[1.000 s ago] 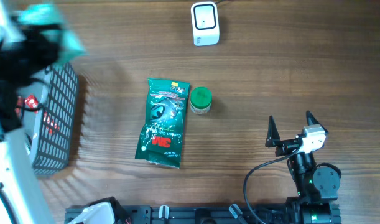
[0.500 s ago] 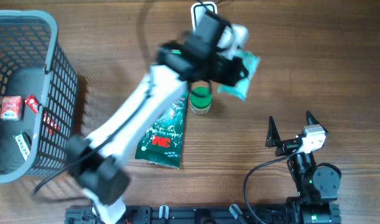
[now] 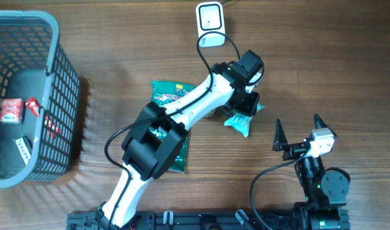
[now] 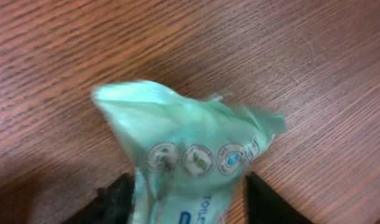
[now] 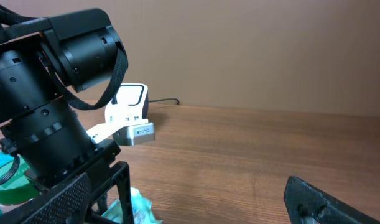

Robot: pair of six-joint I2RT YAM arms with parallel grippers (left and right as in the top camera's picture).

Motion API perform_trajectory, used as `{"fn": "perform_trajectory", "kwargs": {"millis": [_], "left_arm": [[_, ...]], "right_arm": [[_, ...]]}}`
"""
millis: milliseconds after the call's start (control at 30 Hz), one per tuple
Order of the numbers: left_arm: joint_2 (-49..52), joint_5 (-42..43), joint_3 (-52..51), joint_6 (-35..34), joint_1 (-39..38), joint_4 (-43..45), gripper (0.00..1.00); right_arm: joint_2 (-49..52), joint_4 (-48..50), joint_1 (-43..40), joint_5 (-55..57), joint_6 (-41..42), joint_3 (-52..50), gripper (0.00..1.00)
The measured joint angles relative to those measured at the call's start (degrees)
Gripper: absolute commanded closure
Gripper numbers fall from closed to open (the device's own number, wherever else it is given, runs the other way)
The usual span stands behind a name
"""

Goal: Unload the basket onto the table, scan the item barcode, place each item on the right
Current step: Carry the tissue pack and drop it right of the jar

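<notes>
The item is a pale teal wipes packet (image 3: 238, 122) lying on the wood just right of the table's middle. My left gripper (image 3: 246, 104) is directly over it. In the left wrist view the packet (image 4: 190, 143) fills the space between my left gripper's (image 4: 186, 200) dark fingers, and a strip of wood shows beside the right finger, so the jaws stand open around it. The white scanner (image 3: 210, 24) stands at the back edge, also seen from the right wrist as the scanner (image 5: 129, 115). My right gripper (image 3: 298, 131) rests wide open and empty at the front right.
A dark green 3M packet (image 3: 163, 128) lies left of centre, partly under the left arm. A green-lidded jar (image 5: 3, 180) sits beside it. A grey wire basket (image 3: 29, 19) with several items stands at the far left. The scanner's cable runs off the back edge.
The left arm swung from the basket across the table with the teal packet, passed in front of the scanner, and came down right of the jar. Its jaws have parted. The right arm stayed still.
</notes>
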Motion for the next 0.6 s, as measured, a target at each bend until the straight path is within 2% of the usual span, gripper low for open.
{"fn": "perform_trajectory", "kwargs": {"millis": [67, 167, 267, 400, 500, 600], "left_arm": [[-0.07, -0.55, 0.0, -0.46, 0.0, 0.02, 0.05], [-0.87, -0.94, 0.0, -0.31, 0.0, -0.02, 0.0], [-5.22, -1.22, -0.2, -0.28, 0.02, -0.2, 0.0], [-18.08, -2.62, -0.17, -0.28, 0.59, -0.28, 0.0], [-27.63, -8.15, -0.17, -0.28, 1.97, -2.47, 0.0], [-36.41, -18.43, 0.02, -0.31, 4.42, -5.14, 0.0]], "right_arm": [[0.0, 0.0, -0.02, 0.0, 0.02, 0.0, 0.0], [0.0, 0.0, -0.02, 0.0, 0.0, 0.0, 0.0], [0.0, 0.0, -0.02, 0.0, 0.0, 0.0, 0.0], [0.0, 0.0, 0.0, 0.0, 0.0, 0.0, 0.0], [0.0, 0.0, -0.02, 0.0, 0.0, 0.0, 0.0], [0.0, 0.0, 0.0, 0.0, 0.0, 0.0, 0.0]]}}
